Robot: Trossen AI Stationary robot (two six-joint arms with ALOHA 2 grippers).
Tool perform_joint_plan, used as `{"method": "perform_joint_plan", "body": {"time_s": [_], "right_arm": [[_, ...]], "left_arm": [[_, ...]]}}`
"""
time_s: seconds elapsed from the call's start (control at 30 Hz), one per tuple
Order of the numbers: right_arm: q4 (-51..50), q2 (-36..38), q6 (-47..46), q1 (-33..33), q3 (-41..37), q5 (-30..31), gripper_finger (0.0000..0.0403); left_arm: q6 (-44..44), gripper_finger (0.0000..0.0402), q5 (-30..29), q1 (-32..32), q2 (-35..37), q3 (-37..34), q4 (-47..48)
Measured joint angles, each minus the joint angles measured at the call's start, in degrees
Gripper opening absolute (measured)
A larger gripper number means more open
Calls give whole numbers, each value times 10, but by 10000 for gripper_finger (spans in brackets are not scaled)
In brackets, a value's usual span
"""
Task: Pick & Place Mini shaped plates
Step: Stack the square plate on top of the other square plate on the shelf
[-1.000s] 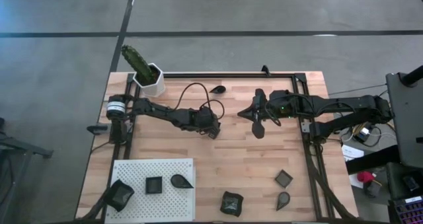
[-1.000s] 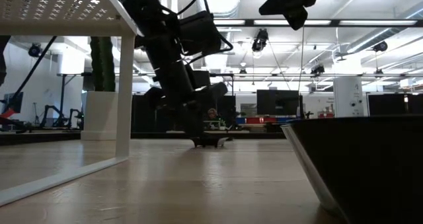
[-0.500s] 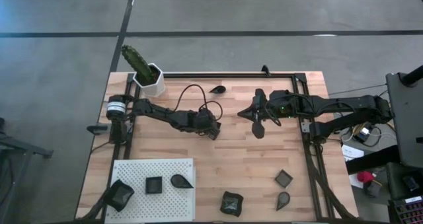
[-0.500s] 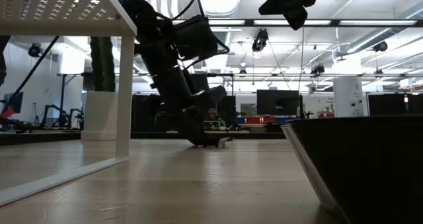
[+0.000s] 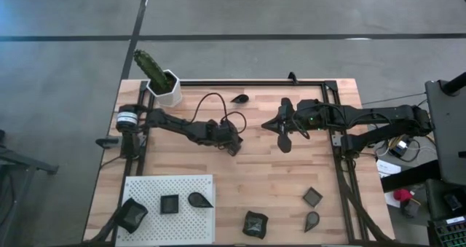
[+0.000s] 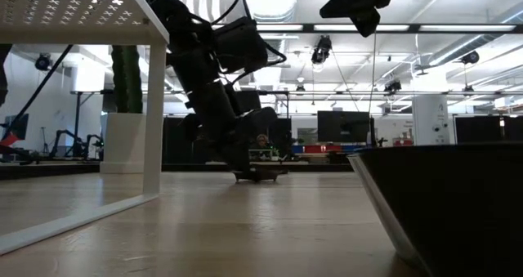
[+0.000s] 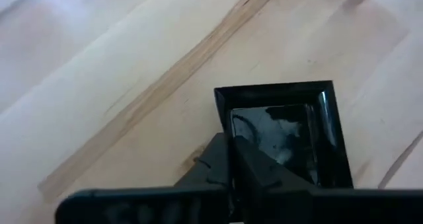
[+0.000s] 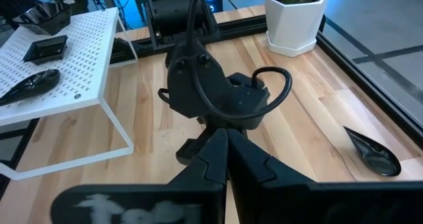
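Square plate (image 7: pixel 285 139) glossy black; table (image 5: pixel 277 174) pale wood, streaked; board (image 5: pixel 156 203) white, perforated; cactus (image 5: pixel 149 66) seemingly green.

The bench (image 5: pixel 277 174) is topped with pale, smooth wood planks, their grain and one darker streak clearly seen in the left wrist view. A glossy black glaze, mirror-like with bright reflections, is shown on the square plate (image 7: pixel 284 141). The same wet-looking shine is carried by the teardrop plate (image 8: pixel 371 152). The white board (image 8: pixel 69 59) is made of matt perforated sheet, apparently painted metal. The hexagonal pot (image 8: pixel 295 19) looks like smooth white ceramic or plastic. The left pincer (image 7: pixel 228 161) is formed of matt black plastic.
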State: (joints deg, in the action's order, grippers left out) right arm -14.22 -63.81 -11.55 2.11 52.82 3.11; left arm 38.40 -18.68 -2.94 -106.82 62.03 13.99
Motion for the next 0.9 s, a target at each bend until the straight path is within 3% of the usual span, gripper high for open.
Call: {"method": "perform_joint_plan", "body": {"time_s": [0.3,0.6,0.9], "right_arm": [[0,0,0,0,0,0,8],[17,0,0,0,0,0,8],[44,1,2,0,0,4,8]], "left_arm": [[-72,0,12,2,68,-2,53],[-140,0,18,9,227,-2,164],[-190,0,115,9,402,-2,300]]}}
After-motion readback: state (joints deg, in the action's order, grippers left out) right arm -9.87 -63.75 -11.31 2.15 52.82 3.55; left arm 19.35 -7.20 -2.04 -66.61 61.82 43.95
